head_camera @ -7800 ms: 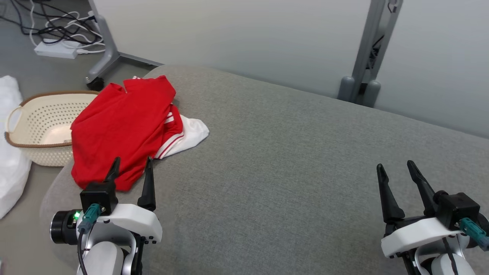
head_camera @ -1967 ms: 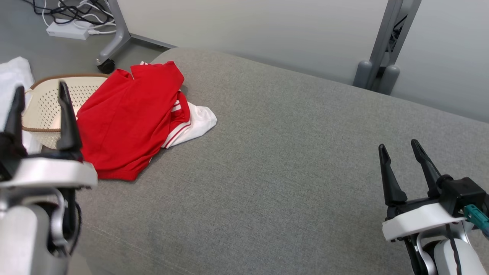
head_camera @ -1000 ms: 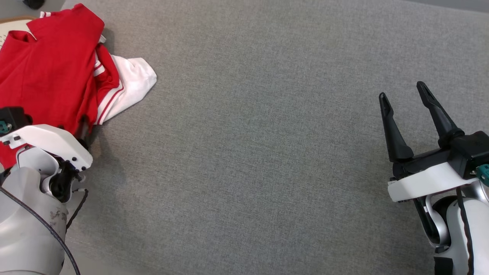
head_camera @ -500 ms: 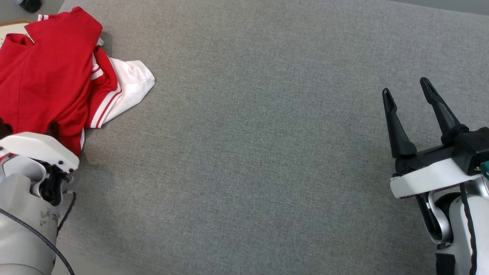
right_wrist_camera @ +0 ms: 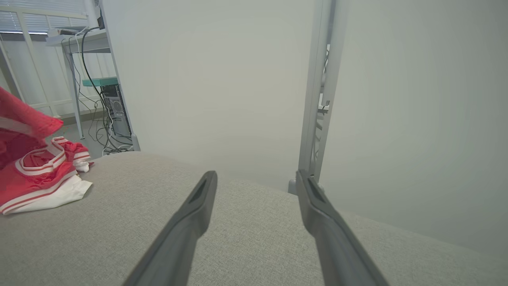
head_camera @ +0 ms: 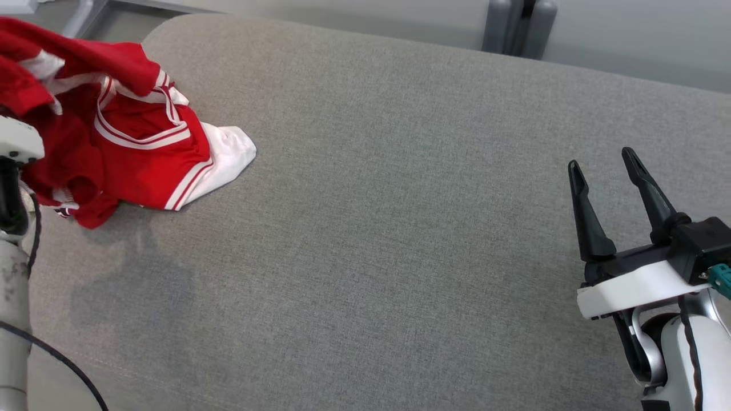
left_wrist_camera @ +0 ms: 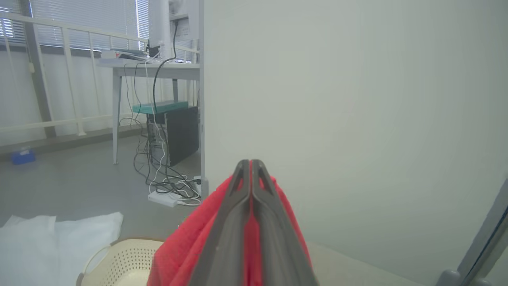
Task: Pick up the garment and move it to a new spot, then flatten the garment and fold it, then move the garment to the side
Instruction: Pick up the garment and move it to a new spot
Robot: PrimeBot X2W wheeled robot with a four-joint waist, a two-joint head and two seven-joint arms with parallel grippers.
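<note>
Left pincer (left_wrist_camera: 251,163) clenches the red-and-white garment (head_camera: 131,154) at the head view's upper left, its lower part on the grey cushion (head_camera: 400,228); right pincer (head_camera: 601,160), lower right, gapes released.

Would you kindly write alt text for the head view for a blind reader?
A red-and-white garment hangs partly lifted at the upper left, its lower folds resting on a grey padded surface, beside the robot's left arm. At the lower right the right tool stands open and empty.
</note>
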